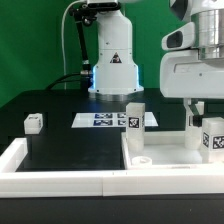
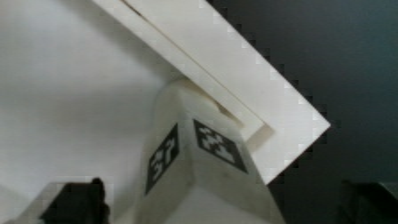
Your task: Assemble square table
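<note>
The square table's white slab [image 1: 168,148] lies flat at the exterior view's right. One tagged white leg [image 1: 133,115] stands upright at its far left corner. A second tagged leg [image 1: 212,138] stands on the slab's right side, directly under my gripper [image 1: 207,112]. The gripper is open, with a dark finger on each side of this leg and a gap to each. In the wrist view the same leg [image 2: 214,160] rises between the fingers [image 2: 79,203], beside the slab's edge [image 2: 107,90]. A third leg [image 1: 33,123] sits on the black table at the left.
The low white border wall [image 1: 60,168] runs along the front and up the left side. The marker board [image 1: 103,120] lies flat before the robot's base [image 1: 113,70]. A small round white piece [image 1: 141,157] sits by the slab's front left corner.
</note>
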You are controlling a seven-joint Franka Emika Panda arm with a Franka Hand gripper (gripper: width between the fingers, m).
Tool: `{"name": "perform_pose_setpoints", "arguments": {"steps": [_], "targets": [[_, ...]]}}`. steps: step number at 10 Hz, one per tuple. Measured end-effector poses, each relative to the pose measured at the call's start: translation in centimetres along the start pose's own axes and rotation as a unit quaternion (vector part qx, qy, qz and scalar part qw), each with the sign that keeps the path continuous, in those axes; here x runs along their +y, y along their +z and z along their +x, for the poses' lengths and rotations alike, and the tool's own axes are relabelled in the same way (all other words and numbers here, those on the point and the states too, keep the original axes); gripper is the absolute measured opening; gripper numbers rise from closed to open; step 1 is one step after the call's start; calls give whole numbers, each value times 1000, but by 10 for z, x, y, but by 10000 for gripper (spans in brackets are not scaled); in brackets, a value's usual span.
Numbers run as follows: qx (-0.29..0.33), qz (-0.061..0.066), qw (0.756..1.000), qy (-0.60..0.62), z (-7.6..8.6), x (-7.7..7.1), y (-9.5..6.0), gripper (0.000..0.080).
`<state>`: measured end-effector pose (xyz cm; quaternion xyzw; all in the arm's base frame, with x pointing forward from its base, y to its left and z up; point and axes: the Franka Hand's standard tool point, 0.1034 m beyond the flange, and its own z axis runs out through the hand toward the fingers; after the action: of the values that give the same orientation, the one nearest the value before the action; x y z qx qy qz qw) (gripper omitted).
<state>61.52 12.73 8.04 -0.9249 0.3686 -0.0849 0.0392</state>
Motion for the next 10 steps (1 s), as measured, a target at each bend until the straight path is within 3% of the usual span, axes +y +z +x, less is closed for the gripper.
{"name": "perform_pose_setpoints", "arguments": {"steps": [3, 4, 10], "targets": [[0, 0, 996, -87, 0, 0, 0, 648], [5, -6, 987, -161, -1, 0, 0, 648], [11, -15, 918, -395, 3, 1, 0, 648]]}}
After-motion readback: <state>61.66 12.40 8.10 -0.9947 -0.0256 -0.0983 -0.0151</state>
